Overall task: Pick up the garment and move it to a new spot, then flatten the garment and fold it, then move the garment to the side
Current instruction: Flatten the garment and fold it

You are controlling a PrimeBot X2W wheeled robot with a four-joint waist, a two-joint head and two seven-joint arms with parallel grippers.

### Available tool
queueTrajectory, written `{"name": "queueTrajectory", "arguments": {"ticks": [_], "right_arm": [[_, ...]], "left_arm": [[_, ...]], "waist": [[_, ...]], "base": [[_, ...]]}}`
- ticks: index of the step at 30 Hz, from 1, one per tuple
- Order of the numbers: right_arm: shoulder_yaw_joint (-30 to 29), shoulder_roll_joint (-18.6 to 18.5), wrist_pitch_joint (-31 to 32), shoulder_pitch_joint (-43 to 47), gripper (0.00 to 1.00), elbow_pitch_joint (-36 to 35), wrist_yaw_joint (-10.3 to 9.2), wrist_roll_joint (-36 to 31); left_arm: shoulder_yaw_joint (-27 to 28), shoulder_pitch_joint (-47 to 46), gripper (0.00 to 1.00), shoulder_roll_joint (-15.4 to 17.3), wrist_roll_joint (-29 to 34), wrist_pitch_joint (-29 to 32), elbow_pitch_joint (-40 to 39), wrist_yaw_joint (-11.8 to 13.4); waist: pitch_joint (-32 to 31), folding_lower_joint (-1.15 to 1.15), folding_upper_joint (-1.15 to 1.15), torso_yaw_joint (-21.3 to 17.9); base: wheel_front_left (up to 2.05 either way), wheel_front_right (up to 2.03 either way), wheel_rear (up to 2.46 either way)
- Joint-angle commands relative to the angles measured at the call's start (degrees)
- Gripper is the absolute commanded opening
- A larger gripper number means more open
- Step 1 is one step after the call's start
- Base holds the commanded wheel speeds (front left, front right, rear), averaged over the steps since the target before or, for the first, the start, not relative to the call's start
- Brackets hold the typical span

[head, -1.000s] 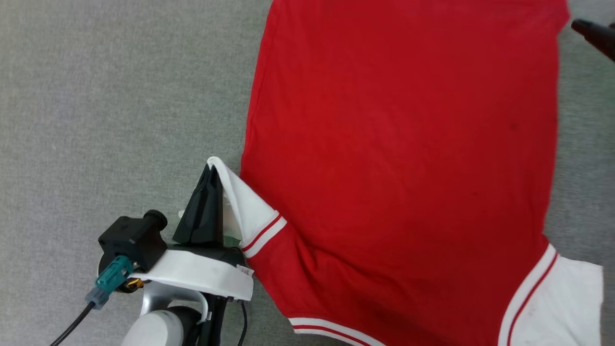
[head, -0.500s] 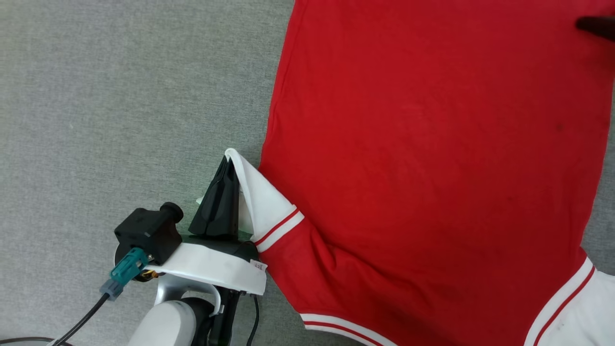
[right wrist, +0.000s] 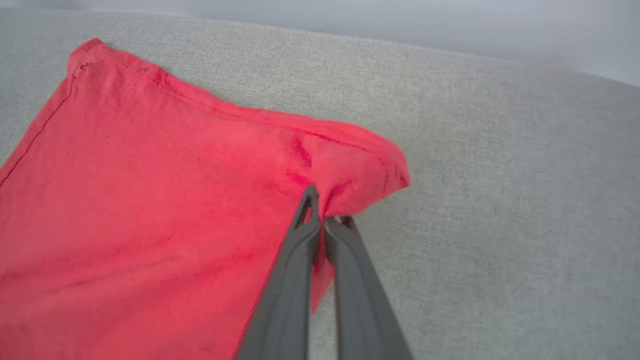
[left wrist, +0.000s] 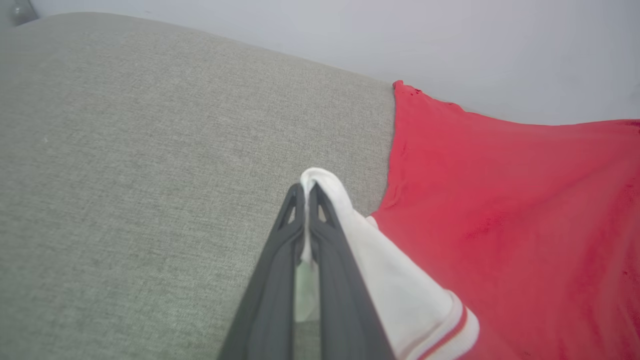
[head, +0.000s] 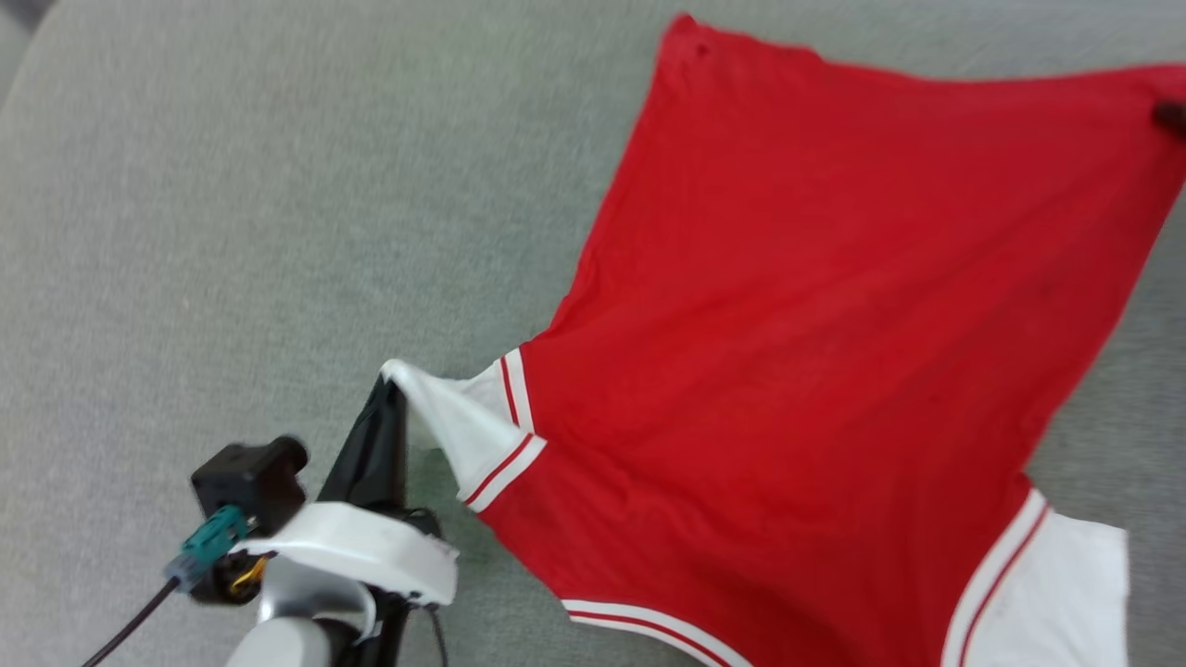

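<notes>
The garment (head: 815, 371) lies spread on a grey cloth surface (head: 232, 232) with a plain red side up, and the only marking on it is the red-and-white striped trim at its sleeves and along its near edge. A small white tag on the left wrist is too blurred to read. A teal plug (head: 208, 542) sits in the black block beside that wrist. The left gripper (head: 387, 389) is at the lower left of the head view. Its two dark fingers are pressed together on the tip of a white sleeve (head: 463, 426), which is pulled up into a peak over the fingertips and runs taut from there to the red body. In the left wrist view the white cloth shows pinched in the slit between the fingers (left wrist: 280, 280) and folds over their right side. The right gripper (head: 1169, 113) shows as a dark tip at the far right edge of the head view, on the garment's far right corner. In the right wrist view its fingers (right wrist: 295, 280) are closed on that red corner (right wrist: 360, 170), which bunches and lifts just above the tips while a flap hangs between them. The cloth stretches in diagonal creases between the two grips. The other far corner (head: 686, 32) lies flat, and the second white sleeve (head: 1056, 593) rests on the surface at the lower right. A pale wall (left wrist: 500, 40) rises behind the surface.
</notes>
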Motion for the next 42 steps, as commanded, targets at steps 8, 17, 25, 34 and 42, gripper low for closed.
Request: {"name": "queueTrajectory", "arguments": {"ticks": [8, 17, 25, 34, 42], "right_arm": [[3.86, -6.36, 1.40, 21.52, 0.00, -12.63, -0.05, 4.93], [-2.20, -4.64, 2.73, 49.42, 0.00, -22.89, -0.04, 7.49], [-8.82, 2.52, -2.11, 61.63, 1.00, -28.78, -0.04, 7.55], [-18.41, 8.34, -26.35, 56.47, 1.00, -31.64, -0.03, 1.13], [-12.76, 4.83, -24.65, 44.30, 1.00, -27.84, -0.03, 5.15]], "left_arm": [[5.50, 7.88, 0.00, 4.11, -3.03, 1.40, 1.80, 2.69], [9.30, 13.36, 0.00, 6.22, -4.59, 2.09, -0.02, 5.29], [9.28, 13.54, 0.00, 6.16, -4.19, 2.51, -1.69, 6.19], [7.97, 10.18, 0.00, 5.97, -3.23, 2.46, -3.52, 6.19], [4.53, 3.96, 0.00, 5.33, -0.01, 2.64, -6.95, 5.80]], "waist": [[-12.10, 0.00, 0.00, -10.11], [-14.23, 0.00, 0.00, -16.24], [-12.80, 0.00, 0.00, -17.78], [-9.53, 0.00, 0.00, -16.97], [-4.05, 0.00, 0.00, -13.68]], "base": [[0.00, 0.00, 0.00], [0.00, 0.00, 0.00], [0.00, 0.00, 0.00], [0.00, 0.00, 0.00], [0.00, 0.00, 0.00]]}}
